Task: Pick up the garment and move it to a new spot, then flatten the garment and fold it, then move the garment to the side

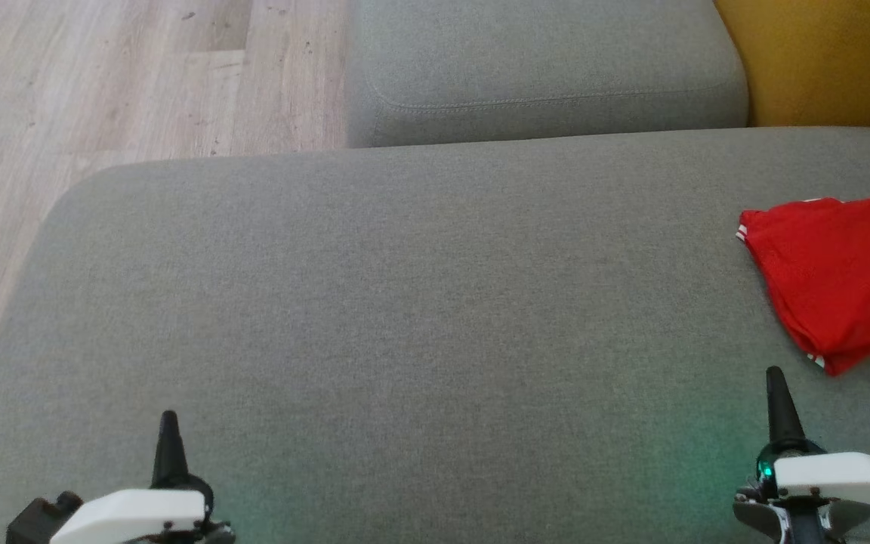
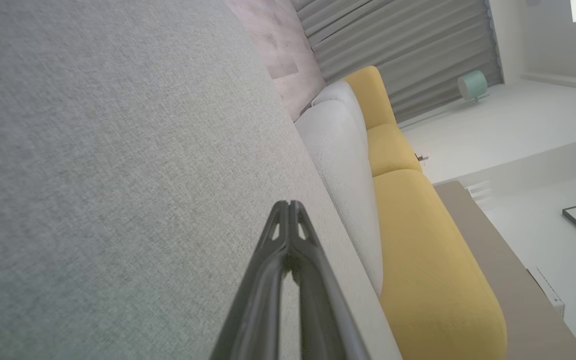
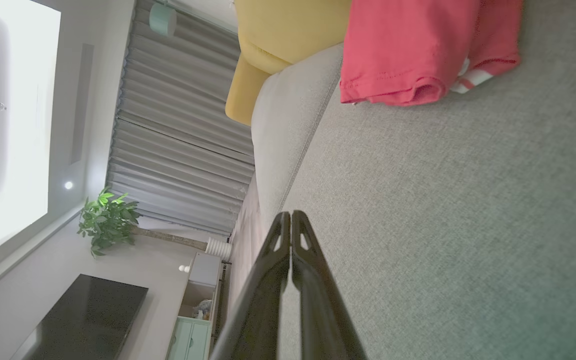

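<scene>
Grey sofa seat [image 1: 405,317]. Red garment [image 1: 843,272]: folded, lying at its right edge; the task looks essentially complete. Left gripper [image 1: 169,423], right gripper [image 1: 775,378]: fingers pressed together, holding nothing, clear of the cloth.

The garment [image 1: 835,279] is bright red, with red-and-white striped trim at its edges and a dark patch outlined in white. The sofa seat [image 1: 405,302] is grey with a fine speckled weave. The cushion [image 1: 828,60] is mustard yellow. The floor [image 1: 103,75] is pale wood with light grain. The left gripper [image 1: 169,419] and the right gripper [image 1: 775,374] are black at the tip and white at the base.
</scene>
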Motion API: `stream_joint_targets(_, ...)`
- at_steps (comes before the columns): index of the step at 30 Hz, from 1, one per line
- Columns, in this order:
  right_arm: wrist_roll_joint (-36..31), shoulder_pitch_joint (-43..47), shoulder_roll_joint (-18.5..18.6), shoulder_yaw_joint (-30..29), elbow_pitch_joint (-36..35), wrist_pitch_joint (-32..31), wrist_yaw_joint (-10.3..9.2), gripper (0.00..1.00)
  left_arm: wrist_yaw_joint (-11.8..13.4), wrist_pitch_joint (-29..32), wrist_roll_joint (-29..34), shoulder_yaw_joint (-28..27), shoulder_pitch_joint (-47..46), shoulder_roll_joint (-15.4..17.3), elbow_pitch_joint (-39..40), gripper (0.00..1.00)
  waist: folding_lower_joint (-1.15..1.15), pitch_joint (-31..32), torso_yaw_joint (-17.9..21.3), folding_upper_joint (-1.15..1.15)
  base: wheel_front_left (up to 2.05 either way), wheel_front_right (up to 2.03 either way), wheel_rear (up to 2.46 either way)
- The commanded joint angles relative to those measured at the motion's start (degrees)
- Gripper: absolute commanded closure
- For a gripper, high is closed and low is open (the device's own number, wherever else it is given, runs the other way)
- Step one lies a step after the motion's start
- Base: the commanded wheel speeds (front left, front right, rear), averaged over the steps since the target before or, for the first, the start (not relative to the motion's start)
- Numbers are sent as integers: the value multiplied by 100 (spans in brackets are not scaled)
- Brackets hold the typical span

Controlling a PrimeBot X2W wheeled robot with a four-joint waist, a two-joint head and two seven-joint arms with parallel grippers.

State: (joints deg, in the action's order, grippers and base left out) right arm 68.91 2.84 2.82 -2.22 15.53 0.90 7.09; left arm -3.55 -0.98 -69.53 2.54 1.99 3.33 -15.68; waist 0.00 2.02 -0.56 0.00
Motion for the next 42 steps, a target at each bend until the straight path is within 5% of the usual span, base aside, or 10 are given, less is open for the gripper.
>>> stream_joint_targets(1, 192, -373, 124, 50, -181, -48, 29, 100, -43, 51, -175, -221, -339, 78, 176, 100, 0, -9, 2, 0, 0, 0, 0)
stream_joint_targets(34, 2438, -884, 119, -271, -160, -609, 40, 100, -391, 622, -2372, -752, -802, 64, 169, 100, 0, -219, 56, 0, 0, 0, 0)
stream_joint_targets(42, 2443, -890, 109, -288, -159, -625, 40, 100, -393, 638, -2377, -770, -806, 53, 169, 100, 0, -220, 56, 0, 0, 0, 0)
